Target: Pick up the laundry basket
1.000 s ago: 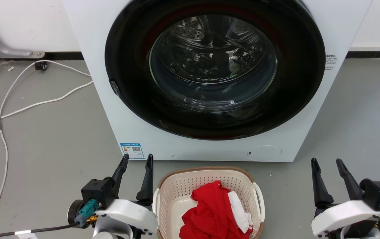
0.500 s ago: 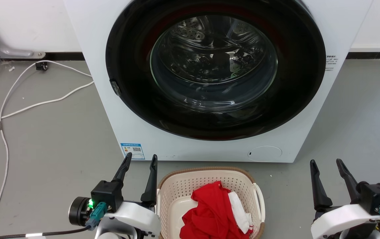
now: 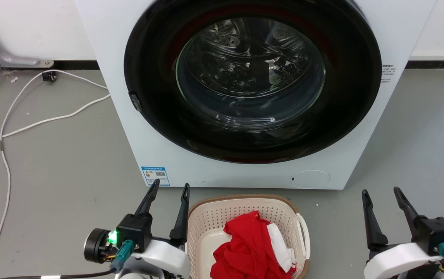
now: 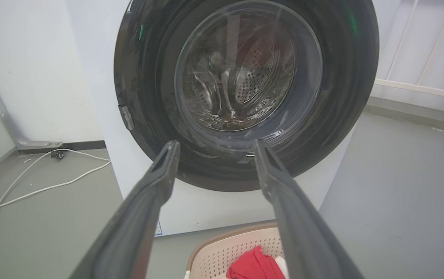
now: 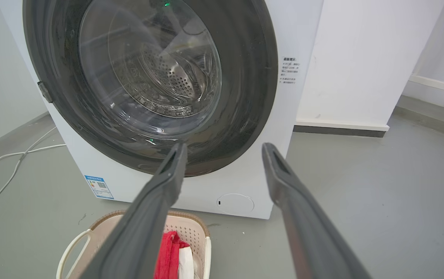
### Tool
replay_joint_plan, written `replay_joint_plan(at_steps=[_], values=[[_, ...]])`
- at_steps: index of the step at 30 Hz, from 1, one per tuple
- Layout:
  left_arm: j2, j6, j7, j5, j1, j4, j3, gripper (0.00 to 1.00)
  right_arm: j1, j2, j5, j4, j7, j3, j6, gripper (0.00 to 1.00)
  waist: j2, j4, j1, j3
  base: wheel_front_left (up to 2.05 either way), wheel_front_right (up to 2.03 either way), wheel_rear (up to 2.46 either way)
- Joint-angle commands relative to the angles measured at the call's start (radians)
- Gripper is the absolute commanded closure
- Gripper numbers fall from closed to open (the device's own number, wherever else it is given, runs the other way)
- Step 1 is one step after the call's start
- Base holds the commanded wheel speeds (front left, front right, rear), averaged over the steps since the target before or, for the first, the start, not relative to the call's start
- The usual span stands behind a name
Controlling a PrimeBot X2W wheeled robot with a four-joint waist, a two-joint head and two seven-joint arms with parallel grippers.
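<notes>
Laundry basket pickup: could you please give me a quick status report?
Left gripper open, at left side of laundry basket; right gripper open, well off to its right. Basket on floor, red cloth inside, not held. Washing machine just behind it.

We hold our left gripper [image 3: 171,185] at the head view's lower left, its two dark fingers spread apart and pointing up; our right gripper [image 3: 380,190] at the lower right stands likewise, fingers parted
</notes>
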Motion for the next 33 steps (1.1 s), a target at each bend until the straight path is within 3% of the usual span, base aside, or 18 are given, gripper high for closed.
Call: replay_joint_plan(at_steps=[1, 9, 30, 33], values=[[0.000, 0.000, -0.007, 0.016, -0.007, 0.001, -0.001, 0.00, 0.012, -0.002, -0.008, -0.007, -0.003, -0.001, 0.000, 0.00, 0.0000, 0.001, 0.0000, 0.000, 0.00, 0.00, 0.00], [-0.007, -0.007, -0.021, 0.048, -0.006, 0.018, 0.000, 0.00, 0.020, -0.002, -0.042, -0.009, -0.009, -0.006, 0.000, 0.00, 0.0000, 0.002, 0.0000, -0.002, 0.00, 0.00, 0.00], [-0.015, -0.010, -0.019, 0.035, -0.013, 0.038, 0.014, 0.00, 0.017, -0.002, 0.013, 0.005, -0.008, -0.012, 0.000, 0.00, 0.0000, 0.004, 0.0000, 0.005, 0.00, 0.00, 0.00], [-0.015, -0.018, -0.019, 0.014, -0.020, 0.077, 0.019, 0.00, 0.003, -0.002, 0.032, 0.030, -0.002, -0.017, 0.000, 0.00, 0.0000, 0.006, 0.0000, 0.046, 0.00, 0.00, 0.00]])
